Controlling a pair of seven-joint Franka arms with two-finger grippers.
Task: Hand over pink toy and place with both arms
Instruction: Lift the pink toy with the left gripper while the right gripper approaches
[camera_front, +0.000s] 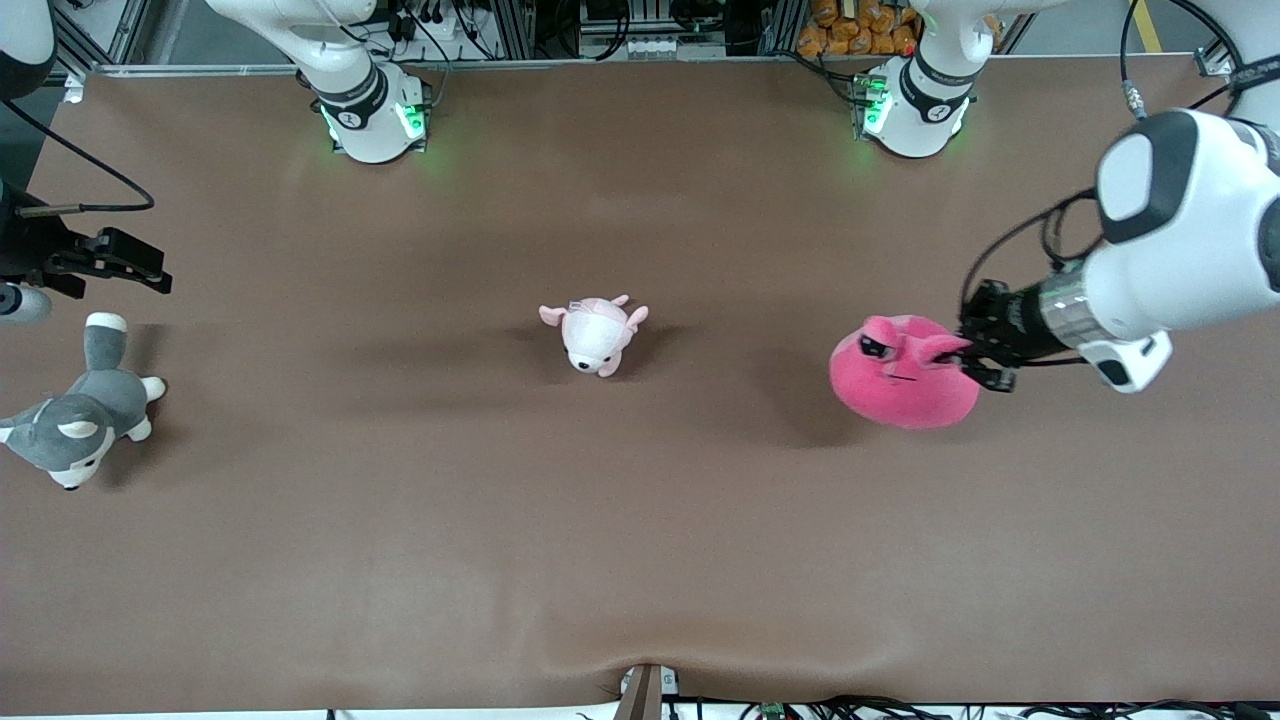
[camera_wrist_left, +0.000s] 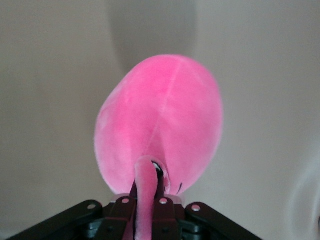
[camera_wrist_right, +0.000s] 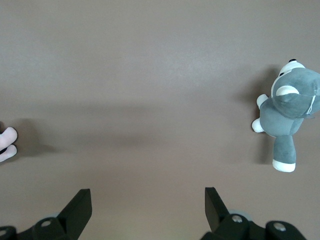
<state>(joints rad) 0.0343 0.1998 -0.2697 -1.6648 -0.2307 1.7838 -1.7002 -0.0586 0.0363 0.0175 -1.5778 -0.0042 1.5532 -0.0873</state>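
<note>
The pink toy (camera_front: 900, 375), a big round hot-pink plush with half-lidded black eyes, hangs well above the brown table toward the left arm's end. My left gripper (camera_front: 975, 355) is shut on one of its protruding bumps. In the left wrist view the pinched bump runs between the fingers (camera_wrist_left: 147, 175) and the toy's round body (camera_wrist_left: 160, 120) fills the middle. My right gripper (camera_front: 150, 270) is open and empty over the right arm's end of the table; its view shows the spread gripper (camera_wrist_right: 147, 200) with only bare table between the fingers.
A grey-and-white husky plush (camera_front: 85, 415) lies at the right arm's end of the table, also in the right wrist view (camera_wrist_right: 287, 107). A small pale pink-and-white plush (camera_front: 597, 333) lies mid-table, its edge in the right wrist view (camera_wrist_right: 6, 145).
</note>
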